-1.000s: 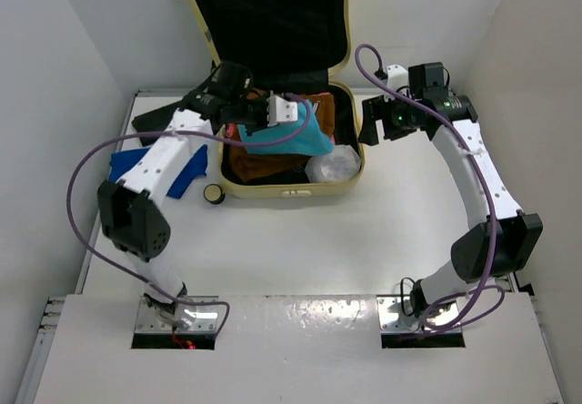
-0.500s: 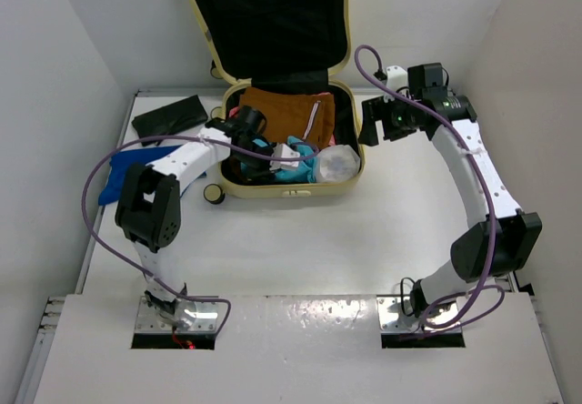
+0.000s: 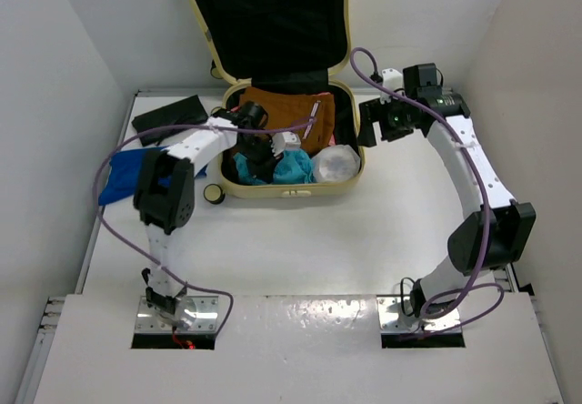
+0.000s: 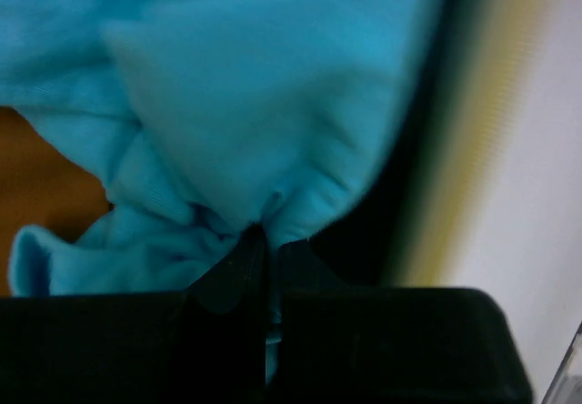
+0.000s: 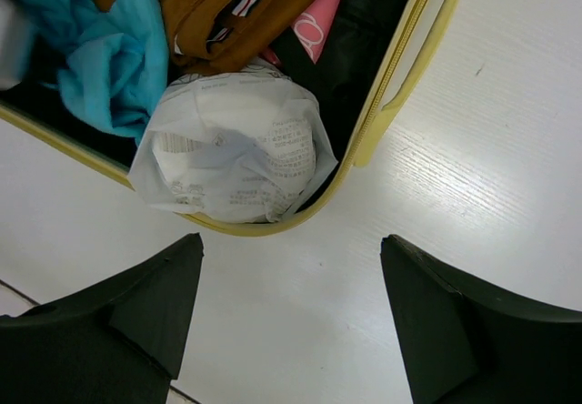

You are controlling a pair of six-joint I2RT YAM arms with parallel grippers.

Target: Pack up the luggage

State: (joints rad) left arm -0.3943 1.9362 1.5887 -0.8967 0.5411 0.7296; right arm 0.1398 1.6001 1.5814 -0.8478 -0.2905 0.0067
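Note:
The luggage (image 3: 293, 191) lies open at the back of the table with its black-lined lid (image 3: 273, 22) raised. Inside lie a brown garment (image 3: 282, 108), a teal cloth (image 3: 293, 166) and a white plastic bag (image 3: 335, 161). My left gripper (image 3: 266, 158) is down in the front of the case, shut on a fold of the teal cloth (image 4: 273, 85). The cloth bunches right at the fingertips of the left gripper (image 4: 270, 236), beside the yellow rim (image 4: 482, 149). My right gripper (image 3: 371, 124) hovers open and holds nothing outside the right rim (image 5: 400, 85), beside the white bag (image 5: 236, 145).
A flat black pouch (image 3: 170, 113) and a blue cloth (image 3: 127, 169) lie on the table left of the case. A pink item (image 5: 318, 26) shows beside the brown garment (image 5: 236, 13). A small wheel (image 3: 213, 194) sticks out at the case's front left corner. Walls stand close on both sides.
My left gripper has carried the teal cloth from above the case down into its front part. The right arm has barely shifted.

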